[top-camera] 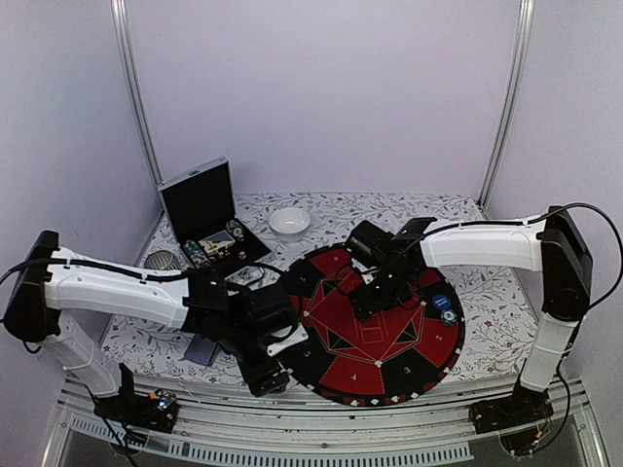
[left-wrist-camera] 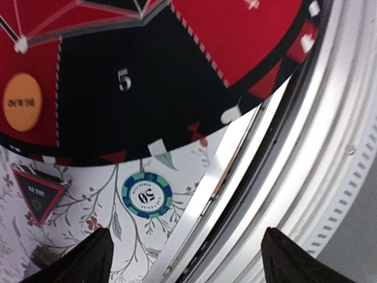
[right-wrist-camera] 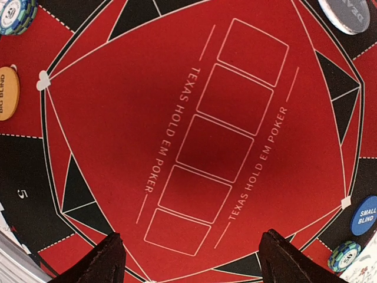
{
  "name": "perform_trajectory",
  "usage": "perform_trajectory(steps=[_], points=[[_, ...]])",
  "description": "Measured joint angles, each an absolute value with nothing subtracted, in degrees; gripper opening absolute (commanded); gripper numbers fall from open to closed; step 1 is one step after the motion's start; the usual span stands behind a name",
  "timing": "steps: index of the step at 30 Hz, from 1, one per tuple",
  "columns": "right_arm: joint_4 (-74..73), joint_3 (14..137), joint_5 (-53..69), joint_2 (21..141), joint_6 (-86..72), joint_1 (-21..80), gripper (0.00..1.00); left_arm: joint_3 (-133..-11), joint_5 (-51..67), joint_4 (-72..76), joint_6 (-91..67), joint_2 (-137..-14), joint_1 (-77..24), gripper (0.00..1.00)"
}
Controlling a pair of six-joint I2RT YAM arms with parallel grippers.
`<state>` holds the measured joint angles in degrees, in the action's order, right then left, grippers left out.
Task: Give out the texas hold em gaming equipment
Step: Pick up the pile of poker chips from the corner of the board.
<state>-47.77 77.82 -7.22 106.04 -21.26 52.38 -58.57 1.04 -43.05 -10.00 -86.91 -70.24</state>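
Observation:
A blue-and-green 50 poker chip (left-wrist-camera: pixel 147 196) lies on the floral cloth just off the felt mat's (left-wrist-camera: pixel 141 88) sector 5. My left gripper (left-wrist-camera: pixel 189 264) hangs open and empty above the table's front rail, a little nearer than that chip. An orange Big Blind disc (right-wrist-camera: pixel 7 93) rests on the mat beside a chip stack (right-wrist-camera: pixel 15 15). At the other side sit the blue Small Blind disc (right-wrist-camera: pixel 364 215) and another chip (right-wrist-camera: pixel 344 256). My right gripper (right-wrist-camera: pixel 191 265) is open, holding nothing, over the mat's red centre (right-wrist-camera: pixel 194 135).
An open black-lined silver case (top-camera: pixel 202 216) with more chips stands at the back left, and a white bowl (top-camera: pixel 289 221) sits behind the mat. A pale dealer disc (right-wrist-camera: pixel 347 15) lies at the mat's edge. The metal front rail (left-wrist-camera: pixel 306 177) runs right under my left gripper.

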Motion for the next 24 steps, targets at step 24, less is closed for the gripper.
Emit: perform_trajectory(steps=[24], points=[[-44.14, 72.34, -8.67, 104.2, -20.29, 52.1, 0.8, -63.64, 2.39, -48.4, -15.73, -102.06, -65.36, 0.71]])
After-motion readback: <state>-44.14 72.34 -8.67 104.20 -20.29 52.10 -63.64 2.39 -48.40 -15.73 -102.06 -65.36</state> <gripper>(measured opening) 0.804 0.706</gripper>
